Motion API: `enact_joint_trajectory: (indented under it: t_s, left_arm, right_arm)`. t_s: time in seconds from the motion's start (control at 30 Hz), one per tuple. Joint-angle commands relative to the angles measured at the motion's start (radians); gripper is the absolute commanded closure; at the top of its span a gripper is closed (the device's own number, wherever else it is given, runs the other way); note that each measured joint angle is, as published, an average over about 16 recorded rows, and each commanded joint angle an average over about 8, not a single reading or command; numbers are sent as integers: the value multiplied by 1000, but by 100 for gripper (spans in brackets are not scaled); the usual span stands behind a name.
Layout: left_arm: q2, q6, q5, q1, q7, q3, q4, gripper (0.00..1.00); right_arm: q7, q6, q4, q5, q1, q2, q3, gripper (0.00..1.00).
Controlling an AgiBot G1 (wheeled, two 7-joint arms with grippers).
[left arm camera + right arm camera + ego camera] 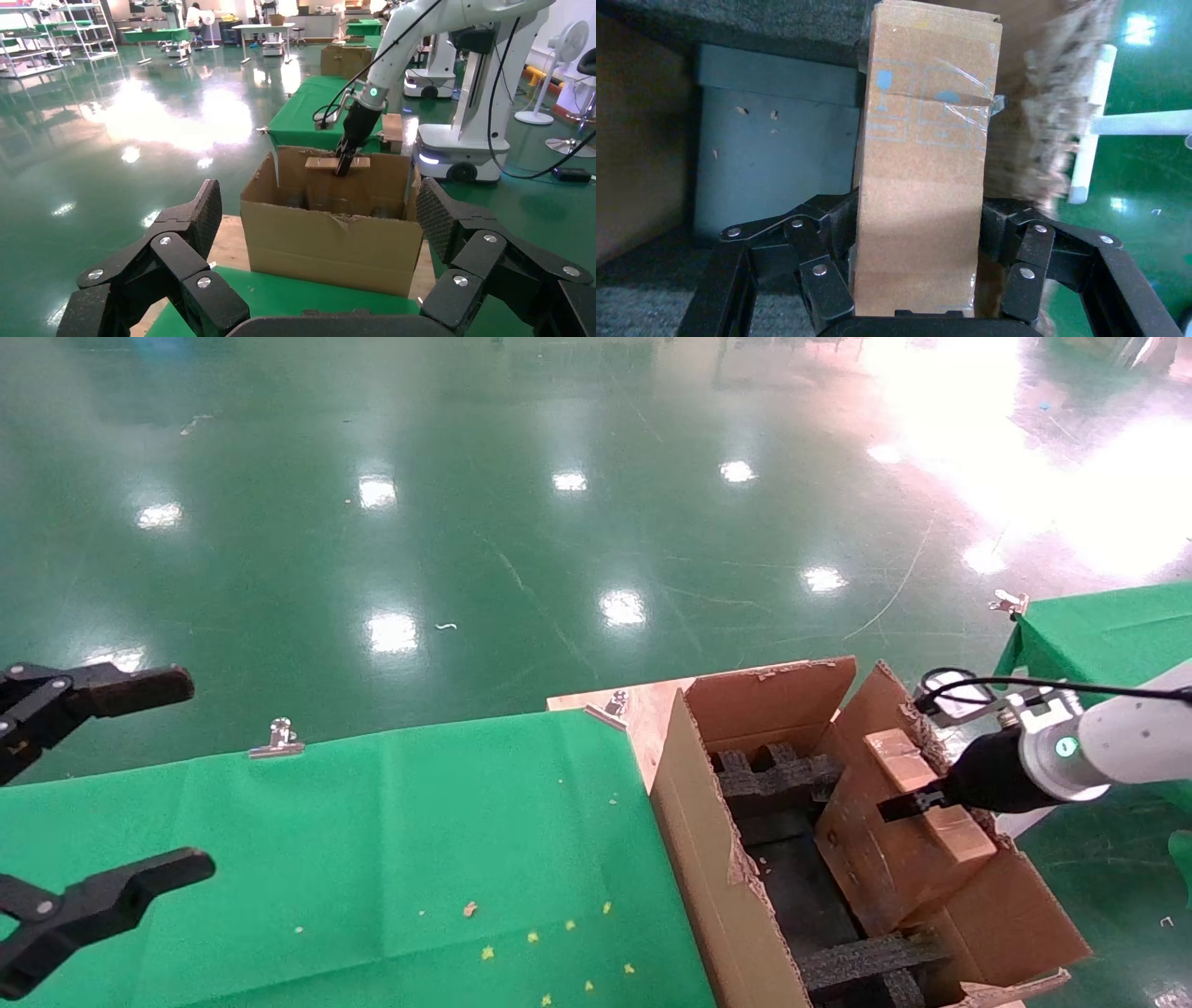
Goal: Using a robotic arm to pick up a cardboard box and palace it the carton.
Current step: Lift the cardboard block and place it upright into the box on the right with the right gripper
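**Small box held just inside the carton's right wall**

While the all-black left gripper (93, 822) sits parked over the green cloth-covered table (372, 840) with jaws wide apart, the head view shows the right gripper (917, 800) of the glossy white robotic arm (1117, 738) clamped on the small flat brown cardboard box (931, 803), just inside the right wall of the large brown corrugated carton (717, 859) with black foam inserts (773, 780).

From the left wrist, the box hangs mostly below the carton's far rim.

From the right wrist, both fingers (821, 267) press the box's sides.
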State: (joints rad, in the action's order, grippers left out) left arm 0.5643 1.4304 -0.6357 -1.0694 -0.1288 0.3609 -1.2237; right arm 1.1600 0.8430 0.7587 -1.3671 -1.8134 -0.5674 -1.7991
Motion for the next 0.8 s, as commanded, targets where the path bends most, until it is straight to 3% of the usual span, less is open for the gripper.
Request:
enact_joint_trajectory:
  t_s: [0.03, 0.8]
  left_arm:
    - [0, 0, 0, 0, 0, 0, 0, 0]
    - [0, 0, 0, 0, 0, 0, 0, 0]
  right_arm:
    - [4, -14, -10, 2, 16, -11, -2, 100]
    - [-148, -52, -245, 128, 199, -146, 36, 100]
